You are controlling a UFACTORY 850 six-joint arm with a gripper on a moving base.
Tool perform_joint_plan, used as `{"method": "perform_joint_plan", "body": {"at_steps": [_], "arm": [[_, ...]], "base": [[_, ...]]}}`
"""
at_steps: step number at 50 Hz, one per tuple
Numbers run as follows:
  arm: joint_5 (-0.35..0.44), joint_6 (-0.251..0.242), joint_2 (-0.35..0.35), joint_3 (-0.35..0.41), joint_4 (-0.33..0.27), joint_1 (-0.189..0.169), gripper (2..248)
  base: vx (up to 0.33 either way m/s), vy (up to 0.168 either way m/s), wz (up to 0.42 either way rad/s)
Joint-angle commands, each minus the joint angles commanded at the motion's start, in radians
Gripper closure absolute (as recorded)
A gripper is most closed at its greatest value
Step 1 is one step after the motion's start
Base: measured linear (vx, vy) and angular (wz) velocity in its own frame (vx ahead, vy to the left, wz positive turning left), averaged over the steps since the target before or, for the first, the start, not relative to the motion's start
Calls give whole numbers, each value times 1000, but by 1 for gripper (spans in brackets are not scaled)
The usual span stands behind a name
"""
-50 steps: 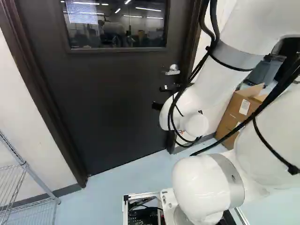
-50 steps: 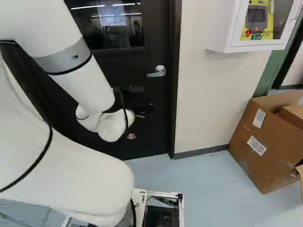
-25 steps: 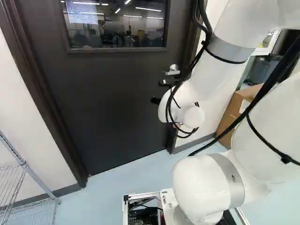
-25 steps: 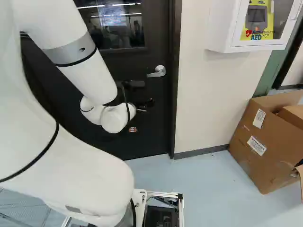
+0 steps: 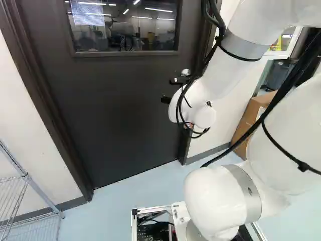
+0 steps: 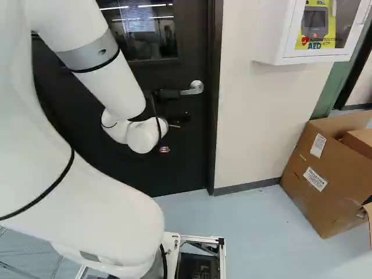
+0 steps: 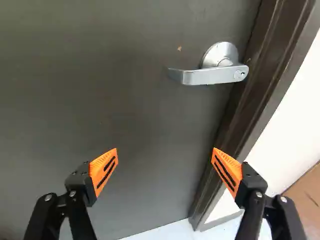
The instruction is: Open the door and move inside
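Orange pads (image 7: 103, 171) stand wide apart on the gripper (image 7: 165, 150), with nothing held. The white arm (image 5: 220, 75) has just lifted the gripper higher, and the base has stayed put. That seems good, because the metal handle (image 7: 210, 76) is now close ahead, though not between the pads. Next, I think it must line up and push the handle down. The handle sits on the dark door (image 7: 125, 100), which is shut and blocks the way in. The door frame (image 7: 256, 90) is near the handle, so a bump could happen. Off to the sides are a wire rack (image 5: 24, 175) and a brown box (image 6: 325, 174), both away from the door.
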Motion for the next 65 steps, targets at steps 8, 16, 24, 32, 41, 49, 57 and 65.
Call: {"method": "perform_joint_plan", "body": {"at_steps": [8,16,24,32,41,49,57,65], "arm": [[-6,0,-8,-27,0,-9,3],[-14,0,-17,-55,0,-18,3],[-34,0,-25,-82,0,-27,3],[-62,0,-27,-103,0,-39,3],[-97,0,-16,-114,0,-53,3],[-131,0,0,-118,0,-66,3],[-149,0,17,-121,0,-74,3],[-152,0,33,-126,0,-75,3]], "base": [[0,0,0],[0,0,0],[0,0,0],[0,0,0],[0,0,0],[0,0,0],[0,0,0],[0,0,0]]}}
